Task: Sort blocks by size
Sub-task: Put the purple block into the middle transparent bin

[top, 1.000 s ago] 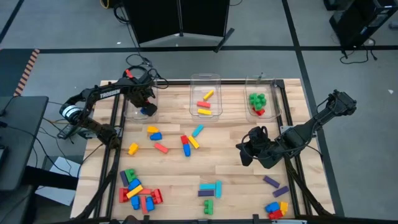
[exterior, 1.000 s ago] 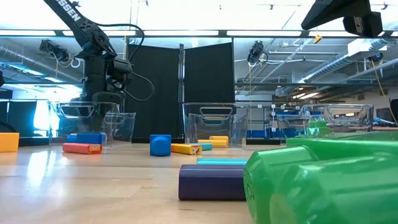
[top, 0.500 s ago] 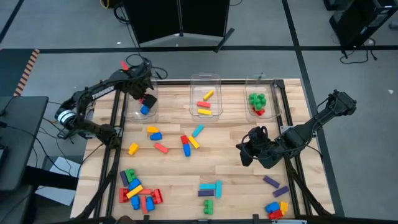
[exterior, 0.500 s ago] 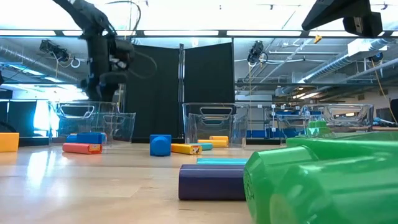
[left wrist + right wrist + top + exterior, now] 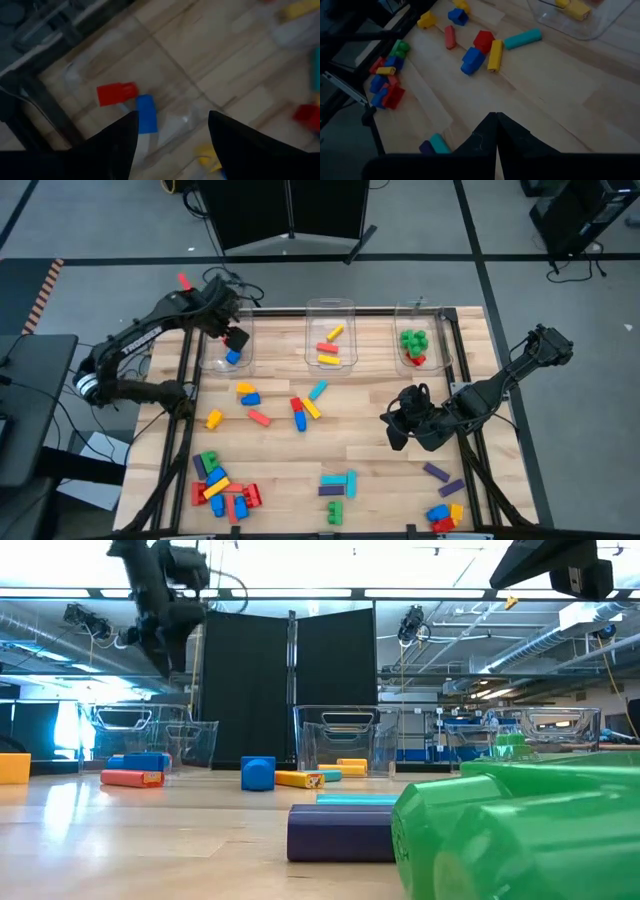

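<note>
Left gripper (image 5: 232, 338) hangs empty, fingers apart, above the leftmost clear bin (image 5: 214, 359) (red and blue blocks (image 5: 146, 113) directly beneath), apparently clearing it after a drop.

Seen from directly overhead, the high view takes in the whole table (image 5: 330, 450). The low view sits at tabletop height, looking level across the boards toward the three clear bins (image 5: 345, 735), a green block (image 5: 520, 830) pressed close to its lens. Each wrist camera looks down past its own jaws — the left onto the left bin (image 5: 100, 65), the right over loose blocks (image 5: 480, 52) the overhead view shares.
</note>
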Controlling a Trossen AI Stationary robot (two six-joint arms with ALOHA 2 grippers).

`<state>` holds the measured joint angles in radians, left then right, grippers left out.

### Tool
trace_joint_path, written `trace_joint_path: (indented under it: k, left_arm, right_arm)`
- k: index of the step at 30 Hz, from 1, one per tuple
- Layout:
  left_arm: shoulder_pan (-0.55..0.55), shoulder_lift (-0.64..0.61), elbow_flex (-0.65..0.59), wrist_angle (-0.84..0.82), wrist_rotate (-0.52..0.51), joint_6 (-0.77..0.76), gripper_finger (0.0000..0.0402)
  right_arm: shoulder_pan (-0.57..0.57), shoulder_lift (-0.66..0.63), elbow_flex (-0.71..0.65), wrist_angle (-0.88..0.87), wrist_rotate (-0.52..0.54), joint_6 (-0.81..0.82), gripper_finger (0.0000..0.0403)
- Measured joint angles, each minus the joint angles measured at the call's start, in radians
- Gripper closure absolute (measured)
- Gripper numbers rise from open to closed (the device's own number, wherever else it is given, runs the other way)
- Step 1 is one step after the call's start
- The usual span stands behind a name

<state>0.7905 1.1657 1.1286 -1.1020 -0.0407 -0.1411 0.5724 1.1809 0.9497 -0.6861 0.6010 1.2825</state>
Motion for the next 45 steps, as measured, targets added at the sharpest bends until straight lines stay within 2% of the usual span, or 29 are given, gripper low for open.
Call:
trace_joint_path:
  k: [7,12,21,25,29,36,45]
  left_arm:
    - [-0.113,-0.121,0.003,0.009,-0.041,-0.113,0.0154]
    - [-0.235,-0.17,0.003,0.01,-0.05,-0.188,0.0154]
    - [-0.519,-0.171,0.001,0.048,-0.168,-0.349,0.0166]
    - [-0.617,-0.174,0.001,0.119,-0.179,-0.399,0.0173]
    - [-0.699,-0.158,0.001,0.15,-0.182,-0.435,0.0174]
    - [-0.807,-0.117,0.0,0.175,-0.203,-0.521,0.0174]
    - [-0.942,-0.062,-0.024,0.25,-0.225,-0.608,0.0174]
  right_arm:
    - [0.0,0.0,0.0,0.0,0.0,-0.029,0.0383]
    - [0.0,0.0,0.0,-0.014,0.0,-0.03,0.0375]
    - [-0.001,0.0,0.0,-0.063,-0.001,-0.029,0.0374]
    - [-0.001,0.0,0.0,-0.067,-0.004,-0.023,0.0372]
    - [-0.001,0.0,0.0,-0.104,-0.055,0.049,0.0365]
    - [-0.001,0.0,0.0,-0.207,-0.183,0.062,0.0316]
    - [-0.001,0.0,-0.001,-0.268,-0.213,0.056,0.0229]
